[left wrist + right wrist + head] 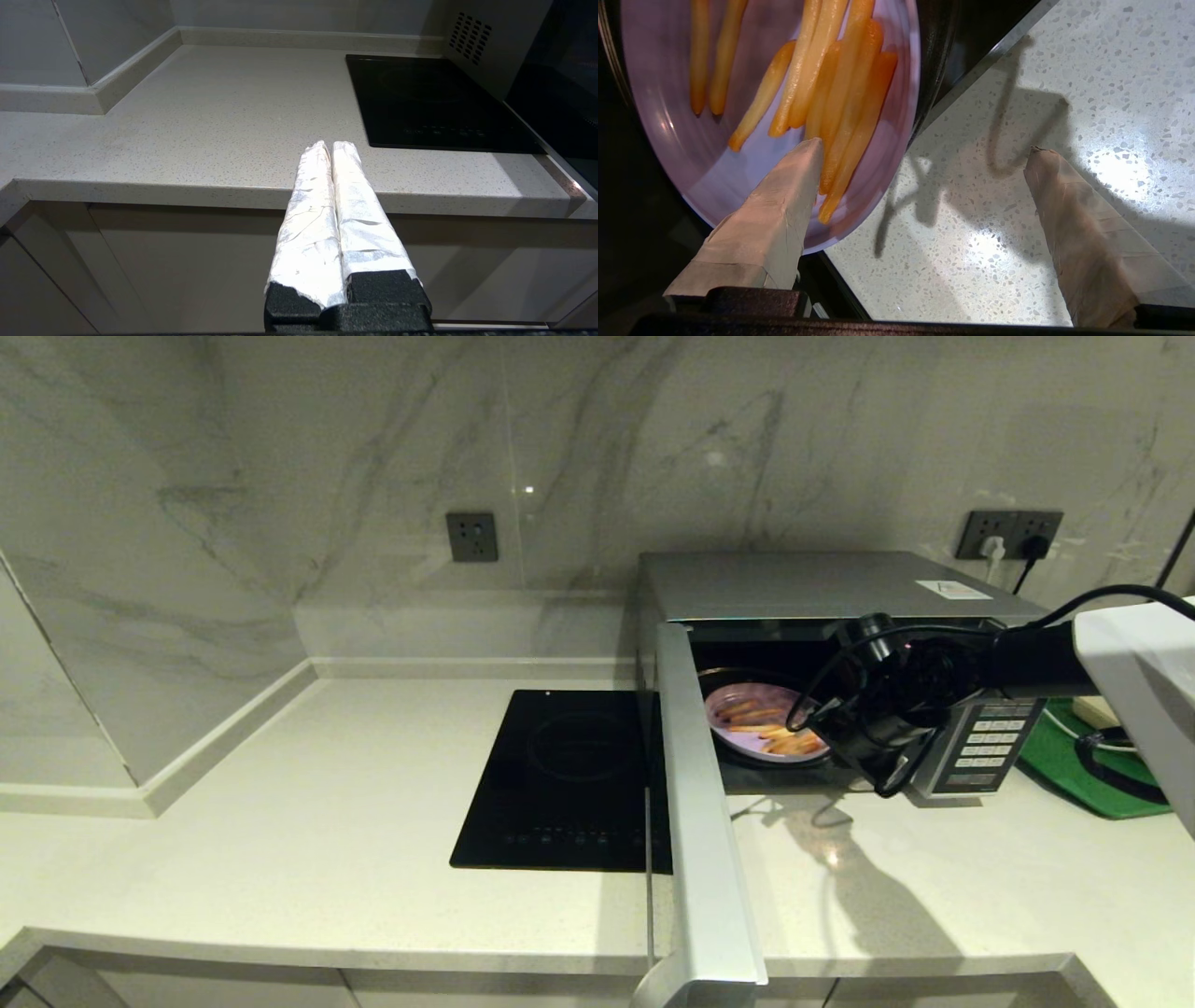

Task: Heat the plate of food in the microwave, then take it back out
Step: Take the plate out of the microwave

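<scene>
Lavender round plate of orange-yellow fry sticks [766, 721] sits inside the big silver box microwave [822, 588], on the dark turntable close to the front of the cavity, with the silver-edged door [700, 803] swung wide toward me. My right gripper [920, 154] hangs at the mouth of the cavity with its taped fingers [775, 210] spread as wide as they go and nothing between them. In the right wrist view one finger lies over the near part of the plate, close by the fries, and the other is out over the pale speckled stone countertop [280, 821]; whether the first one touches the plate I cannot tell.

I cannot tell from this whether the plate is just set down or about to come out. If I am to take it out, the near rim is the part to take, one finger above and one beneath. As I stand, neither finger is under the rim, so I judge the wrist must drop and roll before closing. I should keep the upper finger off the fries, bite only the rim, and draw the plate out level so the sticks do not slide.

My left gripper [332, 151] is parked low before the counter's front edge, fingers pressed together and holding nothing, well away from the flat black glass hob [569, 784].
</scene>
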